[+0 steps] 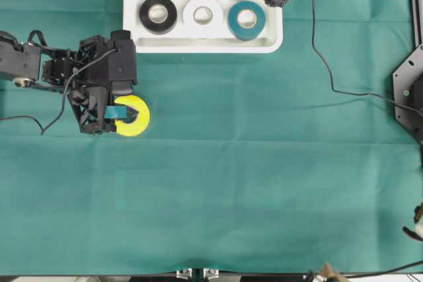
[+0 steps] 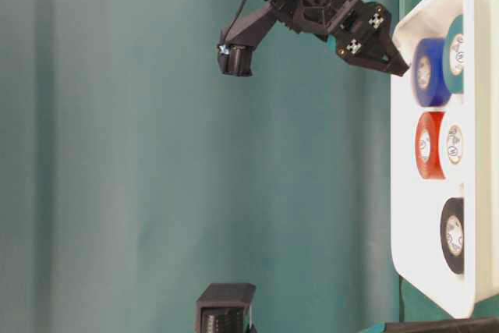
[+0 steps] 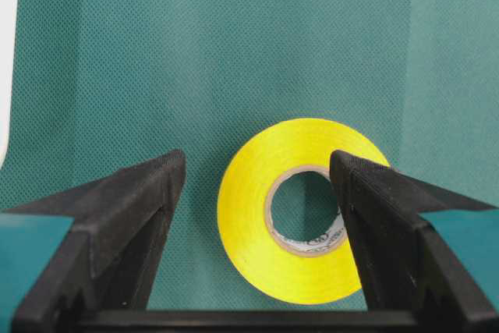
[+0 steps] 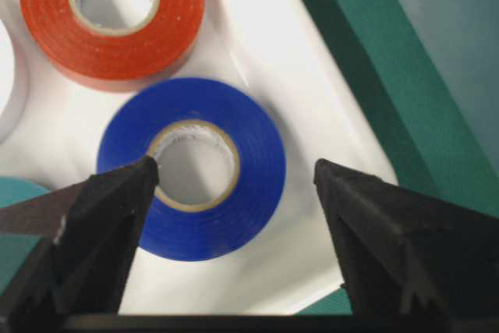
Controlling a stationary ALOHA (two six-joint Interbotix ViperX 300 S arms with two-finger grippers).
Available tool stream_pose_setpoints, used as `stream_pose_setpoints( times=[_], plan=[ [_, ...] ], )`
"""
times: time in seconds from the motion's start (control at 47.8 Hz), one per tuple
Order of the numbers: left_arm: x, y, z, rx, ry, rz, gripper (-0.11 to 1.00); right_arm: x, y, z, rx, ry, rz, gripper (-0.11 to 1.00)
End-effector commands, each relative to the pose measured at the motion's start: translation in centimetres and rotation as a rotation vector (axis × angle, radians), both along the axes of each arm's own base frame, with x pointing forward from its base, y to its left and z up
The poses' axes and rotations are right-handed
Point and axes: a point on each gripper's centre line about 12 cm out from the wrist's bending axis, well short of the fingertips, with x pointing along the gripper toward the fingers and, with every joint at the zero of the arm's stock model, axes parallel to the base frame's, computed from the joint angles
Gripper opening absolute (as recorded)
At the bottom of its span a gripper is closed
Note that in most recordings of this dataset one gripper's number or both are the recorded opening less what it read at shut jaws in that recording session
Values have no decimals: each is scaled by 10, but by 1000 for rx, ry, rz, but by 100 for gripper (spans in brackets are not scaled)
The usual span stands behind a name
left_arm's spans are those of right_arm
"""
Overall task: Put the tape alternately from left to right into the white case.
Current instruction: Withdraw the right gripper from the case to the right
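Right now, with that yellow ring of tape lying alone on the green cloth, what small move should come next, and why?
Probably the left gripper should close on the yellow roll of tape. Its jaws are open, one over the roll's hole, one outside the ring. The five other rolls already lie in the white plastic tray, where the right gripper is open over the blue roll.

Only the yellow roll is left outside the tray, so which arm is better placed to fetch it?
Left. Its open tool already sits at the yellow roll on the cloth, one finger over its hole. The right tool is open above the blue roll in the tray.
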Motion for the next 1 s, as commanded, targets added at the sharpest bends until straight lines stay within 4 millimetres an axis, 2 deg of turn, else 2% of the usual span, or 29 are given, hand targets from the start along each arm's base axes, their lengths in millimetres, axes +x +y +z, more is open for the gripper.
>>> stream_pose_setpoints(
  times=[0.0, 0.23, 0.502, 0.69, 0.816, 0.983],
  plan=[
    [3, -1, 7, -2, -31, -2, 93, 7, 9, 19, -27, -49, 33, 87],
    [3, -1, 7, -1, -31, -3, 93, 12, 44, 29, -33, -70, 120, 87],
    [3, -1, 7, -1, -29, -3, 93, 14, 109, 35, -28, -85, 285, 87],
    [3, -1, 7, -2, -29, -2, 93, 11, 145, 38, -24, -99, 387, 87],
    [3, -1, 7, -2, -29, -2, 93, 8, 165, 36, -13, -110, 450, 87],
    [4, -1, 8, -2, -31, -2, 93, 6, 182, 32, 3, -106, 496, 87]
  ],
)
